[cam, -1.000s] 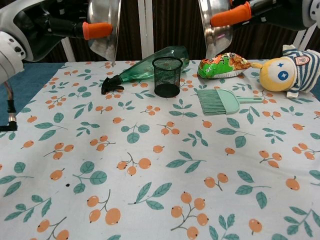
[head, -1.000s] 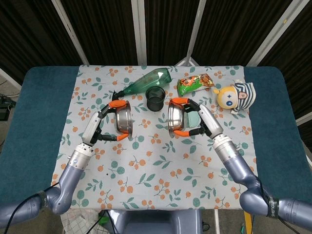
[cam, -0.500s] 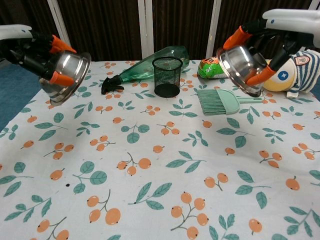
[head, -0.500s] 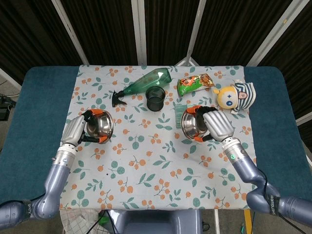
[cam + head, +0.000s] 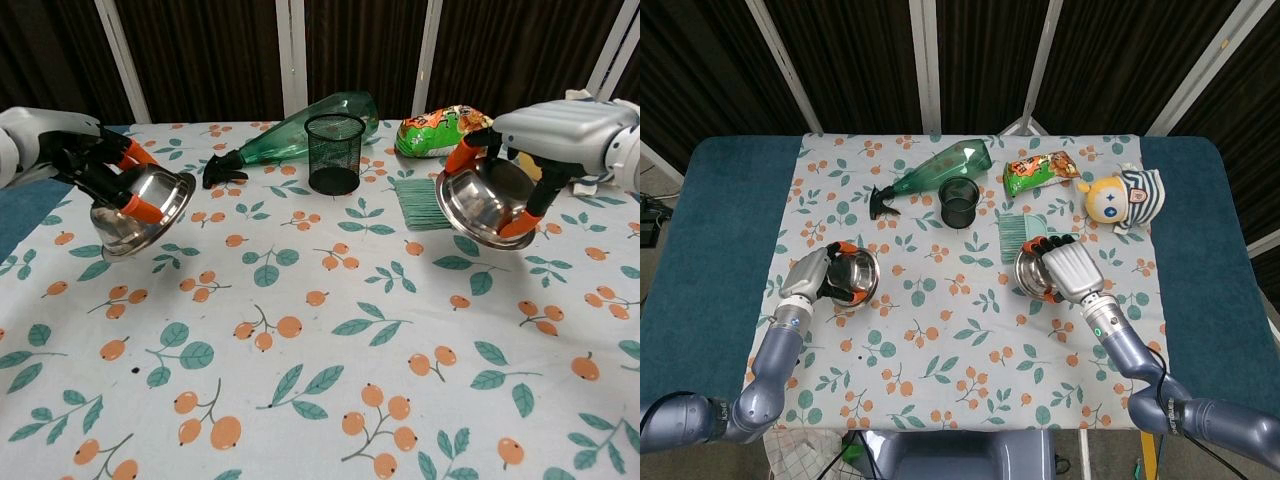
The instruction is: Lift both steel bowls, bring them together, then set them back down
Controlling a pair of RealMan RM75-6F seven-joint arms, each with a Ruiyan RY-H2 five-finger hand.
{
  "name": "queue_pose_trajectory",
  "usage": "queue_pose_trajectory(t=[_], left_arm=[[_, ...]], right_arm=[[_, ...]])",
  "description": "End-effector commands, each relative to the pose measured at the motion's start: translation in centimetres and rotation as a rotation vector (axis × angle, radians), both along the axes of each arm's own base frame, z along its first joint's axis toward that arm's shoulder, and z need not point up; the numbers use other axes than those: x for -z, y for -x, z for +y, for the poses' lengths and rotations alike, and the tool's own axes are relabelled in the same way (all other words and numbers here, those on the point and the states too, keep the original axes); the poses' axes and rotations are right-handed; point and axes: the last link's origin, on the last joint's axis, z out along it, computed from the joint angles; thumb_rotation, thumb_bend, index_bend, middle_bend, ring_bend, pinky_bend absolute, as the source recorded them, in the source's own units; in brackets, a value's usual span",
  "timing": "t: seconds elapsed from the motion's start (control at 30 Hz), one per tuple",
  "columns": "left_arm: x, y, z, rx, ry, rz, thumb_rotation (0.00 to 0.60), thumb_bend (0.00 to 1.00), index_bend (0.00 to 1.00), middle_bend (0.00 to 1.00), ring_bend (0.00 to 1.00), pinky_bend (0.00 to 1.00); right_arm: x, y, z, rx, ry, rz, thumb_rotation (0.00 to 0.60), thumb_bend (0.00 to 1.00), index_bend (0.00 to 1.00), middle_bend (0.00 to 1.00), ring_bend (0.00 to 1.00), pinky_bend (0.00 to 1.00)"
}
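Head view is showing 2 steel bowls held apart above the floral tablecloth. At 9 o'clock, the left hand is gripping the left steel bowl; at 3 o'clock, the right hand is covering and holding the right steel bowl. Toward 12 o'clock, a green spray bottle, black mesh cup, snack bag and plush toy are lying; a teal brush is sitting just beyond the right bowl.

Chest view is showing both bowls tilted, rims facing center, in orange-tipped fingers; neither is resting on the cloth.
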Motion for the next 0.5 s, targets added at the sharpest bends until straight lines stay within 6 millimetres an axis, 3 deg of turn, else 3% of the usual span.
queue_pose_trajectory(t=[0.03,0.27,0.4,0.5], left_arm=[[1.4,-0.2,0.6,-0.010,0.010,0.013,0.600,0.16,0.42,0.32,0.26,0.42],[3.8,-0.9,0.9,0.004,0.053,0.008,0.600,0.13,0.36,0.18,0.13,0.28],[4.8,-1.6,0.9,0.032,0.070,0.006,0.600,0.10,0.28,0.06,0.02,0.15],[5.5,-2.1,0.9,0.047,0.081,-0.010,0.600,0.07,0.23,0.01,0.00,0.08]], right_arm=[[0.5,0.3,-0.1,0.010,-0.002,0.011,0.600,0.15,0.36,0.27,0.36,0.29],[1.5,0.7,-0.1,0.040,-0.004,0.018,0.600,0.15,0.34,0.21,0.26,0.21],[1.9,0.7,0.0,0.051,0.000,0.036,0.600,0.15,0.28,0.14,0.17,0.15],[2.0,0.7,0.1,0.067,-0.017,0.074,0.600,0.15,0.20,0.08,0.11,0.10]])
